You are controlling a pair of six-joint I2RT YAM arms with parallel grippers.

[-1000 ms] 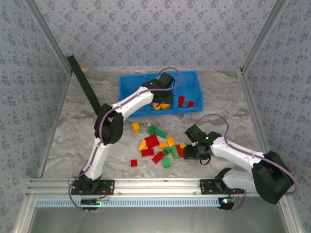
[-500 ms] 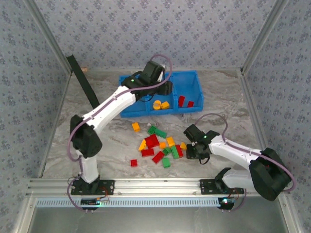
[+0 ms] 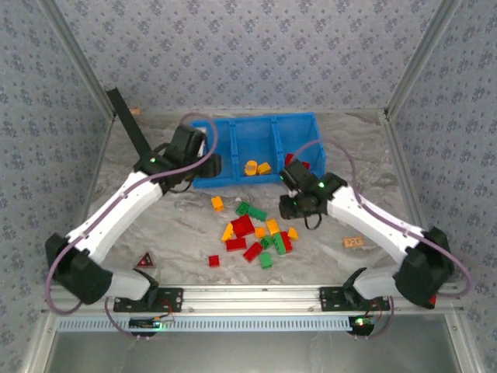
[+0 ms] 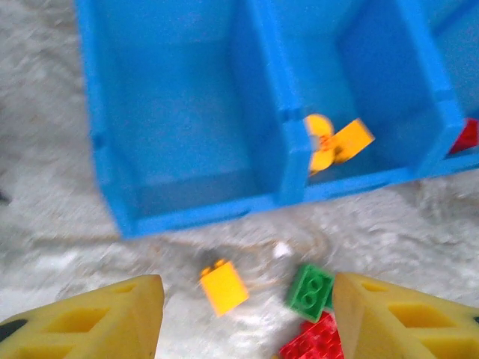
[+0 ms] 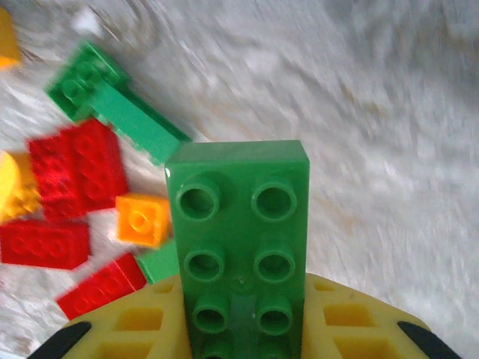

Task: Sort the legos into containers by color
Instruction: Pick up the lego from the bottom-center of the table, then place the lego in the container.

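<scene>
The blue three-compartment tray (image 3: 311,118) stands at the back; its middle compartment holds yellow-orange legos (image 3: 257,167) and its right one red legos (image 3: 293,161). The left compartment (image 4: 187,127) is bare. A loose pile of red, green and yellow-orange legos (image 3: 256,233) lies in front of the tray. My right gripper (image 5: 239,321) is shut on a long green lego (image 5: 239,232), held above the pile's right side (image 3: 292,203). My left gripper (image 3: 208,165) hovers open by the tray's front left corner, over a yellow lego (image 4: 223,286) and a green one (image 4: 310,292).
A dark red triangle (image 3: 145,260) lies near the left arm's base and a flat orange tag (image 3: 353,242) lies right of the pile. A black bar (image 3: 136,136) leans at the back left. Patterned walls close in the table on three sides.
My right gripper has shut on the green lego and lifted it from the pile toward the tray. My left arm has pulled back from the middle compartment to the tray's front left.
</scene>
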